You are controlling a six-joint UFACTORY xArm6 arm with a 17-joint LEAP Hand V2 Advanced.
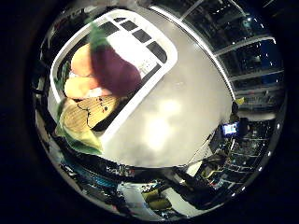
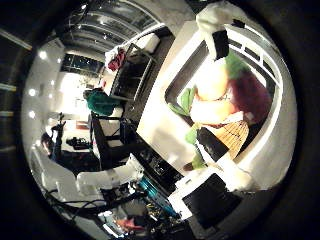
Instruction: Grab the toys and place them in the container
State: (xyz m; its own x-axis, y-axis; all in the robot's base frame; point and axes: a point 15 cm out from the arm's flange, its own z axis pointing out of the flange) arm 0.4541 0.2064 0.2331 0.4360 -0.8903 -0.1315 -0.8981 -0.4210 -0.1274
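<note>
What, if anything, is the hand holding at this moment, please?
It cannot be told: the hand hangs over plush toys in the white container, with no clear grip visible.

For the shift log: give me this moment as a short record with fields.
container: white basket with slotted walls, on a pale table
toys in container: purple eggplant, orange plush pieces, yellow corn with green husk
corn position: leaning at one end, husk hanging over the rim
toys on table outside: none visible
robot hand: over the basket, fingers on either side of the toys; grasp unclear
</note>
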